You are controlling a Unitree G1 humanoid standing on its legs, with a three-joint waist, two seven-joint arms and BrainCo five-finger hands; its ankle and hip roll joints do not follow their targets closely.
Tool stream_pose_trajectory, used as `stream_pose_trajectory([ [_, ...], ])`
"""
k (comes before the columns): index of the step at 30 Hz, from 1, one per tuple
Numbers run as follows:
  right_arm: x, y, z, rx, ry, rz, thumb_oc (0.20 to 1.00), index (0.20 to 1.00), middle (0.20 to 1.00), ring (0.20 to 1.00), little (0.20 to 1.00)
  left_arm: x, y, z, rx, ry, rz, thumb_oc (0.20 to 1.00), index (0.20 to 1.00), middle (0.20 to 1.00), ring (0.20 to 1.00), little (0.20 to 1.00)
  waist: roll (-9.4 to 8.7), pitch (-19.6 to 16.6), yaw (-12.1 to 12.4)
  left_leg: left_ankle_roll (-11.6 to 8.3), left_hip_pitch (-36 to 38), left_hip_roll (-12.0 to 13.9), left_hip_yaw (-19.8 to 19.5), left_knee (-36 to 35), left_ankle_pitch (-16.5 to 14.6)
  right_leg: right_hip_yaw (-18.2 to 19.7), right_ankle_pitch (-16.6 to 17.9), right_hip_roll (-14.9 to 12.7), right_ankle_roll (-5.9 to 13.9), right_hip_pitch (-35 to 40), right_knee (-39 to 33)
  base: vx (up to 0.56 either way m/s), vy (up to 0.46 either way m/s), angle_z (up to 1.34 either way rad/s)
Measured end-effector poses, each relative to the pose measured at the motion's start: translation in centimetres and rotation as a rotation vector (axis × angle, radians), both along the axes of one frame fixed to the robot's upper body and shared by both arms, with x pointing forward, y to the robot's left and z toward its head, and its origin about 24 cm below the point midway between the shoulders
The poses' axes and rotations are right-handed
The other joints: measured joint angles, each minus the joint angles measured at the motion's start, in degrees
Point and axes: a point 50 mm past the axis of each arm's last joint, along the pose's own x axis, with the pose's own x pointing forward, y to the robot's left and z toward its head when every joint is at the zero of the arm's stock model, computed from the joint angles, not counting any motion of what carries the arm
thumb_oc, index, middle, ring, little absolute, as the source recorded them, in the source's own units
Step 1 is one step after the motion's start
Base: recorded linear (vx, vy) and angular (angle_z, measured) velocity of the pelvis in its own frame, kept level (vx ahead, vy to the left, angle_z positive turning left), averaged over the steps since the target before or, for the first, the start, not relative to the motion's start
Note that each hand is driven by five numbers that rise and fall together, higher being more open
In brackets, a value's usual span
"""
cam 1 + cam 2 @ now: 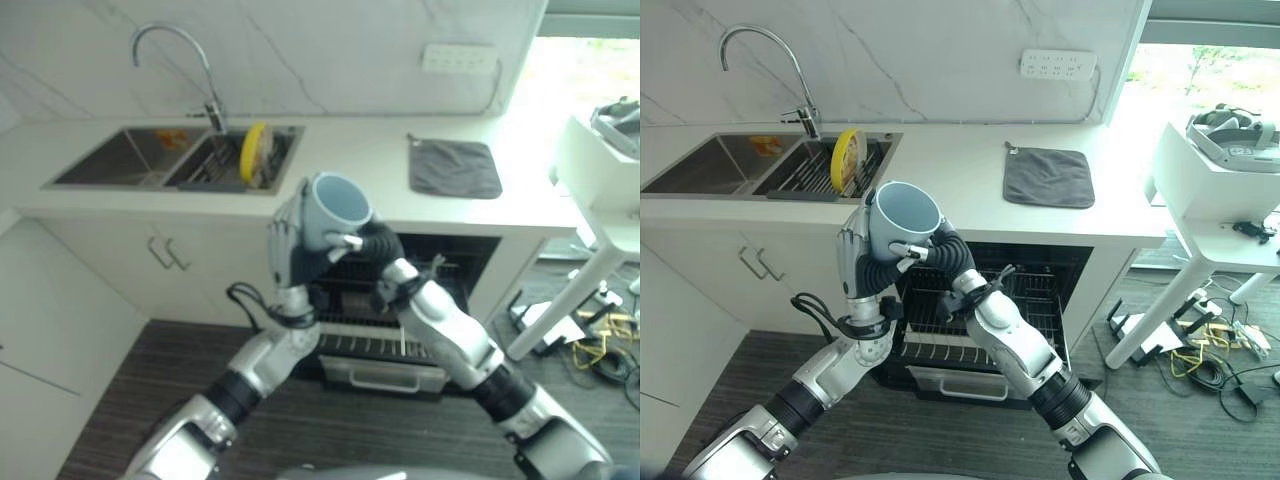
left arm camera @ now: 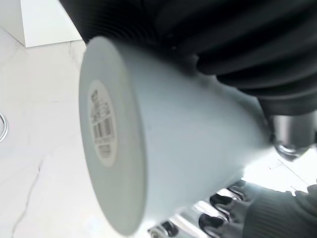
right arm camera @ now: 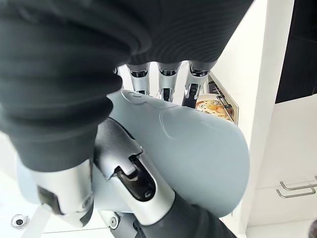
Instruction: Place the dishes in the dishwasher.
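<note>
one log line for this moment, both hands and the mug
mug: raised above open dishwasher | left hand: on mug | right hand: gripping mug | yellow plate: in sink rack

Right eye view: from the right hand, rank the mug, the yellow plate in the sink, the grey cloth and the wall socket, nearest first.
From the right hand:
1. Blue-grey mug, held in it, with the left hand on the mug's other side.
2. Yellow plate, on edge in the sink rack to the left.
3. Grey cloth, on the counter to the right; close to the plate's rank.
4. Wall socket, on the wall behind.
</note>
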Motion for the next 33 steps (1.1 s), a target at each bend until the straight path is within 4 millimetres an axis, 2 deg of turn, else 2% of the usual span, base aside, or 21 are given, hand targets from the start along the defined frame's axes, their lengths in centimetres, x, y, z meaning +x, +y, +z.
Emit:
stream_pose_trajectory([
  [10,0.2,-0.5,0.3,0.045,0.000,-0.075,0.200,0.200,0.200,0.200,0.200,-0.1,-0.8,0.0,0.003,0.005,-0.038,1.000,1.000,1.000,1.000,1.000,0.38,0.5,0.0,0.01,0.0,0.0,-0.8,0.0,0.0,-0.9,-0.1,0.0,0.12,0.7,-0.1,0.00,0.001,0.04],
  [15,0.5,-1.0,0.6,0.147,0.005,-0.145,0.200,0.200,0.200,0.200,0.200,-0.3,-1.1,-0.2,0.017,0.011,-0.056,1.000,1.000,1.000,1.000,1.000,0.42,0.5,-0.1,0.01,0.0,0.0,-1.1,0.0,0.0,-1.6,-0.3,-0.1,0.18,0.9,0.0,0.00,0.000,0.04],
  [22,1.7,-4.6,2.3,0.279,-0.072,-0.341,0.200,0.200,0.200,0.200,0.200,-0.4,-1.0,-1.5,0.042,0.072,-0.062,1.000,1.000,1.000,1.000,1.000,0.97,0.9,-0.1,0.02,-0.1,-0.1,-1.1,0.0,0.0,-1.8,-0.4,-0.1,0.17,1.0,0.1,0.00,0.000,0.00],
  [25,2.0,-6.4,2.9,0.312,-0.108,-0.408,0.200,0.200,0.200,0.200,0.200,-0.7,0.5,-3.1,-0.051,0.221,-0.018,1.000,1.000,1.000,1.000,1.000,1.02,1.0,-0.2,0.02,0.0,-0.1,-1.1,0.0,0.0,-1.8,-0.5,0.0,0.16,1.0,0.1,0.00,0.000,0.00],
  [29,1.8,-8.4,2.6,0.321,-0.118,-0.475,0.200,0.200,0.200,0.200,0.200,-1.0,2.3,-4.6,-0.095,0.353,0.009,1.000,1.000,1.000,1.000,1.000,0.53,2.4,0.0,0.25,-0.1,0.0,-1.1,0.7,-0.2,-1.8,-1.1,-0.1,0.16,0.9,1.2,0.00,-0.015,0.03],
  [33,1.6,-9.9,2.0,0.313,-0.114,-0.512,0.200,0.200,0.200,0.200,0.200,-0.8,2.2,-4.7,-0.027,0.418,-0.098,1.000,1.000,1.000,1.000,1.000,0.33,2.9,-0.2,0.35,-0.1,0.0,-1.0,0.8,-0.2,-1.7,-1.1,-0.2,0.14,0.8,1.3,0.00,0.003,-0.01],
])
